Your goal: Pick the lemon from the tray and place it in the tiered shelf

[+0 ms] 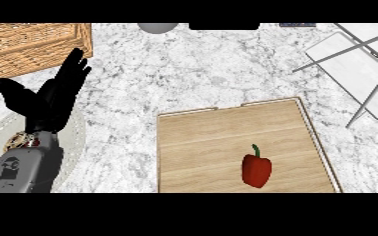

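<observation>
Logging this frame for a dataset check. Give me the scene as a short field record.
surface: marble counter
tray: wooden tray, lower centre-right
on tray: red bell pepper with green stem; no lemon visible
shelf: tiered shelf, upper right, nothing seen on it
basket: wicker basket, upper left
left robot hand: open, fingers up, resting at left edge, holding nothing
right robot hand: not in view
</observation>
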Robot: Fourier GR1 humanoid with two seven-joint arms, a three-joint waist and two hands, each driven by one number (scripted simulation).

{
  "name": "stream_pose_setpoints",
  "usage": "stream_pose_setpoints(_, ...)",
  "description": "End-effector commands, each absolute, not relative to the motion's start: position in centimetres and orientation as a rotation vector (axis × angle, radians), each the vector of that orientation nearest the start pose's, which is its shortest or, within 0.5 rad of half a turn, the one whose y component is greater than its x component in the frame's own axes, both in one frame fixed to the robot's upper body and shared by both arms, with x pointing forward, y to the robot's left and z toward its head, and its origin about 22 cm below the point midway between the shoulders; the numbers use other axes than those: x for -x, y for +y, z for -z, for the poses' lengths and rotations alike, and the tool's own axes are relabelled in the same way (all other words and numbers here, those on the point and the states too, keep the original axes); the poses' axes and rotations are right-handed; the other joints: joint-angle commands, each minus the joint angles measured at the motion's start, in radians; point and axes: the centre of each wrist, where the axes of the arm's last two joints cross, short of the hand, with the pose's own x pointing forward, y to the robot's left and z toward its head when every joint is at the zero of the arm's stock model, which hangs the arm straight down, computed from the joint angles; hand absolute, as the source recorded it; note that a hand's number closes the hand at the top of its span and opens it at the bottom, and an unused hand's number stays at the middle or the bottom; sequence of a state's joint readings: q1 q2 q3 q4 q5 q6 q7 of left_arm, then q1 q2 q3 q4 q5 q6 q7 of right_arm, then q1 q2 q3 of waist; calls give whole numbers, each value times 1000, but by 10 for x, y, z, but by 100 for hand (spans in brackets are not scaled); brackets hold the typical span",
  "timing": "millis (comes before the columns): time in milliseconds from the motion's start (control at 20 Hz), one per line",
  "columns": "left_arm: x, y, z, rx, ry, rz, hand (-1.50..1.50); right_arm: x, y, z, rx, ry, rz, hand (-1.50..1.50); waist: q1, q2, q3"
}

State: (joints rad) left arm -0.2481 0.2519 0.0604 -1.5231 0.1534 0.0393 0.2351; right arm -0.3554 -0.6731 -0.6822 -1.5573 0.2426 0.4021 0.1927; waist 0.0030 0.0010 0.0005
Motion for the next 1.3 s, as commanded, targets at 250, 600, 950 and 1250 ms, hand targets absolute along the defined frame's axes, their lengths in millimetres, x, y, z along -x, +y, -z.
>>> stream_pose_setpoints(250, -305, 272, -88, -85, -1521, 66, 0, -259, -501, -246, 915, -1616, -290, 150, 1, -1, 0)
stream_pose_setpoints(600, -302, 283, -69, -56, -1529, 77, 0, -283, -515, -188, 1049, -1516, -126, -150, 13, 5, 0)
stream_pose_setpoints(950, -302, 283, -55, -84, -1533, 52, 0, -287, -534, -204, 1051, -1695, -2, -150, 1, 2, 0)
stream_pose_setpoints(1250, -310, 276, -69, -85, -1540, 58, 0, -272, -572, -204, 957, -1705, 12, -150, 3, 3, 0)
